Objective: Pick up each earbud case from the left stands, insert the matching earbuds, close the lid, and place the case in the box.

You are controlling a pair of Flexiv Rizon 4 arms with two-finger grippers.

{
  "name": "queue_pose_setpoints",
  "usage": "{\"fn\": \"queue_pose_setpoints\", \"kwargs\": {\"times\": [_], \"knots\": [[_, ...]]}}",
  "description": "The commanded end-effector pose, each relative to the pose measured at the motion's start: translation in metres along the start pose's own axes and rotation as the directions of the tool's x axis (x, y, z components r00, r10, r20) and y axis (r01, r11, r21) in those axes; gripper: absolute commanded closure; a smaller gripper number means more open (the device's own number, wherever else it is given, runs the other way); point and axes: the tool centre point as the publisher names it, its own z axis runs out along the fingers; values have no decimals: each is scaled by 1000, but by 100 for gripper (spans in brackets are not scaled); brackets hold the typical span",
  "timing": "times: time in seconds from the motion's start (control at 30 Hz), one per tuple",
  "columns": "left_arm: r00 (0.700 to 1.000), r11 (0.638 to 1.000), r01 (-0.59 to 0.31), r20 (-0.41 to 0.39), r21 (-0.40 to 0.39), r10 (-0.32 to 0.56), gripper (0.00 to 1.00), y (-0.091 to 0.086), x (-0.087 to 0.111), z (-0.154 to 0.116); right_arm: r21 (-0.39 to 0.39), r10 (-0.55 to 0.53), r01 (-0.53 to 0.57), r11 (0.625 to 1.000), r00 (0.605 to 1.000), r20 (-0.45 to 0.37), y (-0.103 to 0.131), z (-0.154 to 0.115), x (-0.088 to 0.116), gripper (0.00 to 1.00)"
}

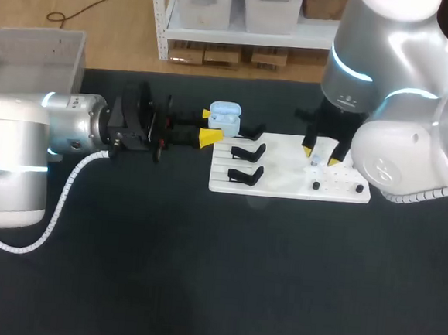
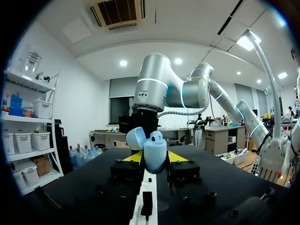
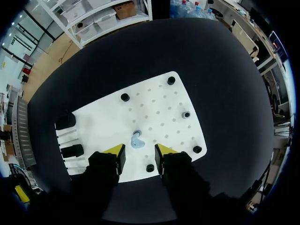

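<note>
My left gripper (image 1: 209,127) lies level over the table and is shut on a light blue earbud case (image 1: 225,117) over the white board's back left corner. In the left wrist view the case (image 2: 154,154) stands upright between the yellow fingertips (image 2: 131,157), its lid (image 2: 137,138) open, with one earbud (image 2: 156,136) showing in it. My right gripper (image 1: 322,156) points down over the board's right part. In the right wrist view it (image 3: 139,152) is open, and a loose light blue earbud (image 3: 137,139) lies on the board (image 3: 159,108) just ahead of the gap between the fingers.
Three black stands (image 1: 249,150) (image 1: 247,173) sit at the board's left end. Small black pegs (image 1: 316,185) (image 1: 360,189) dot its right part. A grey box (image 1: 31,51) stands at the table's back left. Dark tabletop lies in front of the board.
</note>
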Motion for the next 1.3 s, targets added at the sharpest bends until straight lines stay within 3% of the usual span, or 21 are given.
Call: {"fn": "queue_pose_setpoints", "kwargs": {"times": [0.03,0.33,1.3], "knots": [[1000,1000,0,1,2,0,100,1,1,0,-2,11,-11,1000,1000,13,-2,3,3,62],[1000,1000,0,1,2,0,100,1,1,0,-6,27,-27,1000,999,25,-3,6,3,68],[1000,1000,0,1,2,0,100,1,1,0,-12,38,-37,999,999,20,5,19,-7,73]]}}
